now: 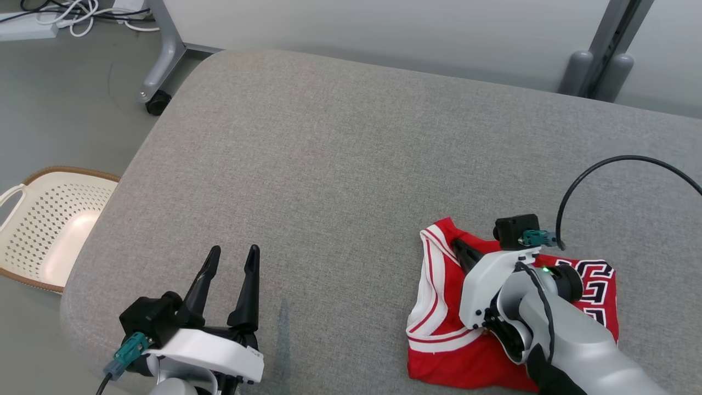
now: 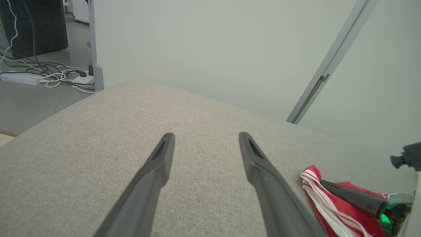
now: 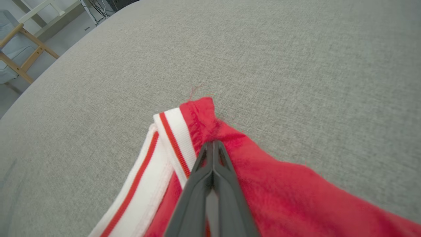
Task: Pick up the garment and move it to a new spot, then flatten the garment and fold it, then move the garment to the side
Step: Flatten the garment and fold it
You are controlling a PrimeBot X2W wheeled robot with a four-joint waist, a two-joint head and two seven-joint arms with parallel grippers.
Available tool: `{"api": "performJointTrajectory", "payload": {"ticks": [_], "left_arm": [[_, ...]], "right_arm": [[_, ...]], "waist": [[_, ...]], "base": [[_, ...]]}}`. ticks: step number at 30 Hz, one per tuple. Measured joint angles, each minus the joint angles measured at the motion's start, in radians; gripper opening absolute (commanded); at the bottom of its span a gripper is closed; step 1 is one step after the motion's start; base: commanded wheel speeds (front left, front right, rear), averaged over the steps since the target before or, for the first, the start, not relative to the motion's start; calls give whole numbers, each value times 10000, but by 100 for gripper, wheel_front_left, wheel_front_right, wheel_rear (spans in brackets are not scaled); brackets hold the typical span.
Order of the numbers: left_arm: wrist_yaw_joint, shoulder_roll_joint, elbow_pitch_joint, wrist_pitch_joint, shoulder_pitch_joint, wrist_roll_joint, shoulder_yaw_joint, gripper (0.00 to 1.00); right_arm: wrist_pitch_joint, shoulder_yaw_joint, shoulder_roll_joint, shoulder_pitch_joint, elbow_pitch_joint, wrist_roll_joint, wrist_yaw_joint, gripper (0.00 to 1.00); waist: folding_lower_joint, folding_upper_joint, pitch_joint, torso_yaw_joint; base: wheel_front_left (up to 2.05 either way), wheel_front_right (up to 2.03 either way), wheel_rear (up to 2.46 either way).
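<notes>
The garment (image 1: 455, 367), a red jersey with white and red striped borders and black letters, lies folded on the near right part of the grey cloth-covered surface (image 1: 340, 153), low in the head view. In the right wrist view one corner of the garment (image 3: 263, 184) points toward the far side, with the striped border running along its left edge. The right tool (image 1: 456, 244) has its two dark fingers pressed together, and its tips (image 3: 213, 144) sit on the red cloth just behind this corner. The cloth gathers into a small ridge there, so it seems nipped between them. The left tool (image 1: 234, 251) hovers at the near left of the surface with its fingers spread wide and nothing between them. It is well apart from the garment. In the left wrist view the left tool (image 2: 206, 135) points over bare grey fabric toward the rounded far edge, with the garment (image 2: 315, 194) and the right tool (image 2: 348, 196) at the lower right. A wide bare area lies between the two tools and reaches to the far edge, which runs close along a pale wall. The left edge of the surface curves down to the floor, where a perforated cream basket (image 1: 33, 230) stands just beside it. Further back are a wheeled grey leg (image 1: 158, 82) and white cables (image 1: 82, 16).
</notes>
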Motion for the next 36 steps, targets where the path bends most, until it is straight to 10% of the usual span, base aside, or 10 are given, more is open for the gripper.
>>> {"api": "performJointTrajectory", "payload": {"ticks": [12,22,25,28,31,36], "left_arm": [[-92,-153,56,-12,-70,140,234,100],[-196,-155,31,-12,-71,403,293,100],[-196,-119,25,-13,-171,635,199,100],[-174,-82,56,-13,-316,811,105,100],[-111,-35,144,-13,-441,945,82,100],[23,-36,255,-13,-465,1012,159,100]], "right_arm": [[-307,1281,13,-364,-522,-12,2,0],[-982,278,12,-941,-516,-326,2,1],[-995,-1064,8,-1111,-777,-1221,2,36],[-1007,-2550,-107,-694,-1365,-2380,2,49],[-1007,-3954,-219,183,-2153,-3505,2,100],[-1007,-5906,-157,1631,-3818,-5137,2,100]], "waist": [[0,0,35,-212],[-1,0,-237,-962],[0,0,-352,-1302],[0,0,-474,-1667],[0,0,-603,-2033],[0,0,-814,-2599]], "base": [[0,0,0],[0,0,0],[0,0,0],[0,0,0],[0,0,0],[0,0,0]]}}
